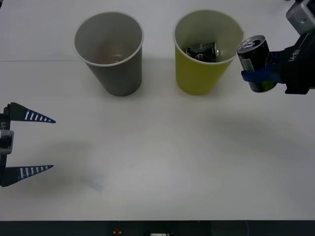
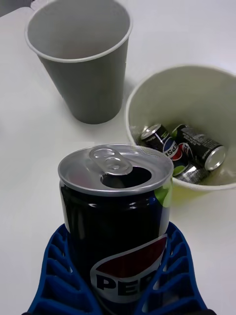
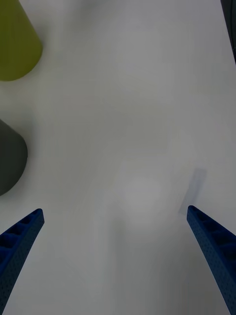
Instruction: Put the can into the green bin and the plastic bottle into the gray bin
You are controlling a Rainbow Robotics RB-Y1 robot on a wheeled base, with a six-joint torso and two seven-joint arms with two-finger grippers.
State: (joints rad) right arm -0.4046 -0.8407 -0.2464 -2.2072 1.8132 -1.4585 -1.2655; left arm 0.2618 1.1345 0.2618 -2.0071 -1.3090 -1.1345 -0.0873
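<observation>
Hiding can (image 2: 115, 216) base: R gripper (image 2: 118, 275) fingers (image 2: 54, 275)

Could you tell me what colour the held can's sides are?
Black, with a Pepsi logo; the can shows best in the right wrist view.

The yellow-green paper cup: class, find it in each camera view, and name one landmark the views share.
Front view: yellow-green paper cup at upper centre-right, cans inside.
Right wrist view: upper right, behind the held black drink can.
Left wrist view: top-left corner.
Shared landmark: gray paper cup beside it.

Green bin (image 1: 202, 69) mouth is open from above but already has cans (image 1: 202, 50) sitting inside, gray bin (image 1: 110, 61) stands well apart, bare counter (image 1: 162, 162) between.
</observation>
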